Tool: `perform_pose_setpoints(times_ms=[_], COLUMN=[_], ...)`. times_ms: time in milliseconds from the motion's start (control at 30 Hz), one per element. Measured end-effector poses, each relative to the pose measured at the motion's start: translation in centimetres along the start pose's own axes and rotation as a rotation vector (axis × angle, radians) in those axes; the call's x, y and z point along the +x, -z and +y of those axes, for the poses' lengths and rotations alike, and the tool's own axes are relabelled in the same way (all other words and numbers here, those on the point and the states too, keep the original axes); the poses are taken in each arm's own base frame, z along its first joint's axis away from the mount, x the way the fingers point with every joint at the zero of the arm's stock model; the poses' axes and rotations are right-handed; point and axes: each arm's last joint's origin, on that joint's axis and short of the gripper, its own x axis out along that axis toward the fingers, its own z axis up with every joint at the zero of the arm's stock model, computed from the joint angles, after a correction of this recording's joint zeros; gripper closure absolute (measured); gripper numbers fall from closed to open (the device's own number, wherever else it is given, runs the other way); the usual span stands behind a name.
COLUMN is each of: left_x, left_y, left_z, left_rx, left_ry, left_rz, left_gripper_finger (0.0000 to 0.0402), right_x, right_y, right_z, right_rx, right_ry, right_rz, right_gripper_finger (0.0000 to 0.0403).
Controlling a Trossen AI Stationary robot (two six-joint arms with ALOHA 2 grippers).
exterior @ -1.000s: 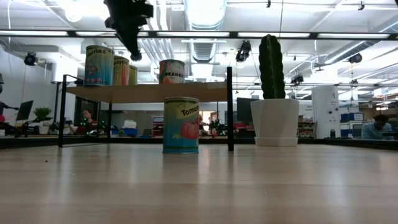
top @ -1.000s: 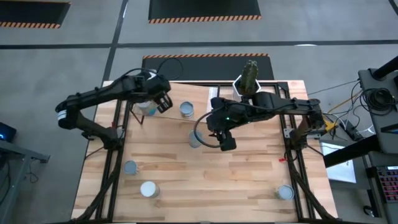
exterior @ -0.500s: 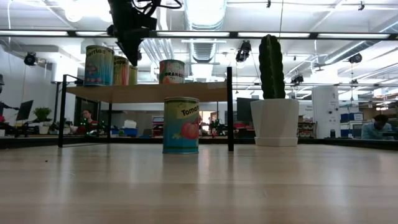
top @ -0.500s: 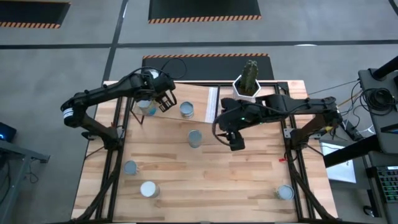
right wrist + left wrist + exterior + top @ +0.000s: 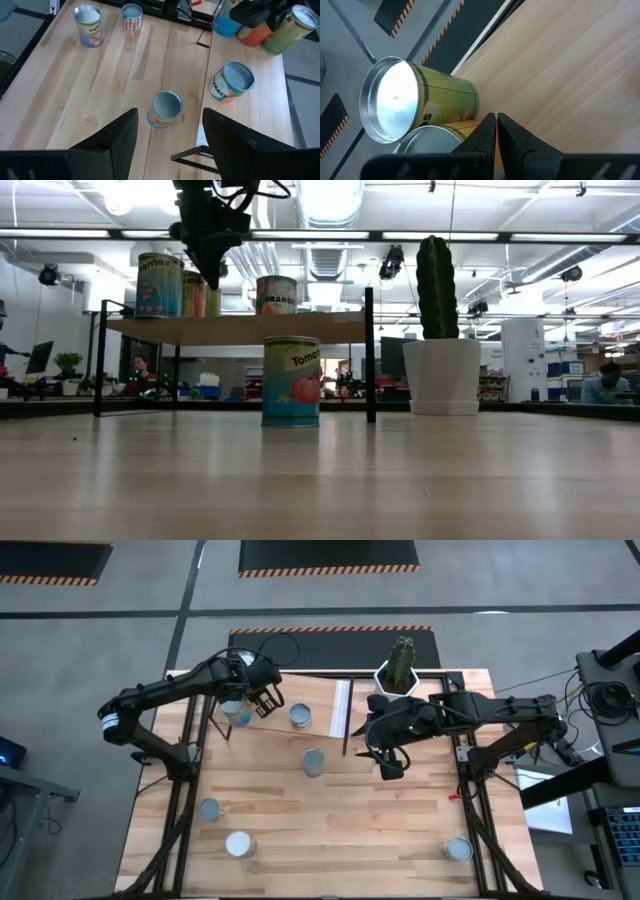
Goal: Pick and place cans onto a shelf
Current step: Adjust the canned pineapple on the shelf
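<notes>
high view shows silver-topped cans scattered on the table (image 5: 400, 830): one (image 5: 313, 762) mid-table, three near the front edge, one (image 5: 300, 717) on the pale shelf (image 5: 320, 700), a cluster (image 5: 236, 712) at its left end. low view gives the mid-table can (image 5: 291, 380) a blue label with a tomato. since a second ago the right gripper (image 5: 388, 765) has drawn away from that can; it now lies well to the gripper's left, jaws parted and holding nothing. the left gripper (image 5: 268, 700), jaws closed and empty, hangs just beside the green-labelled shelf can (image 5: 420, 102)
</notes>
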Motion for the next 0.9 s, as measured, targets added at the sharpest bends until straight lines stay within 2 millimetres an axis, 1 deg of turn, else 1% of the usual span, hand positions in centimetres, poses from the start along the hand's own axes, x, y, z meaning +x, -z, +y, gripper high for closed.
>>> perform_pose_setpoints(times_ms=[900], left_x=[0.00], left_y=[0.11], left_z=[0.03], left_rx=[0.003], left_ry=[-0.003], left_rz=[0.009], left_gripper_finger=[0.0402], right_x=[0.11], right_y=[0.01], right_z=[0.01], right_rx=[0.021], right_ry=[0.000], right_rz=[0.002], right_gripper_finger=[0.0193])
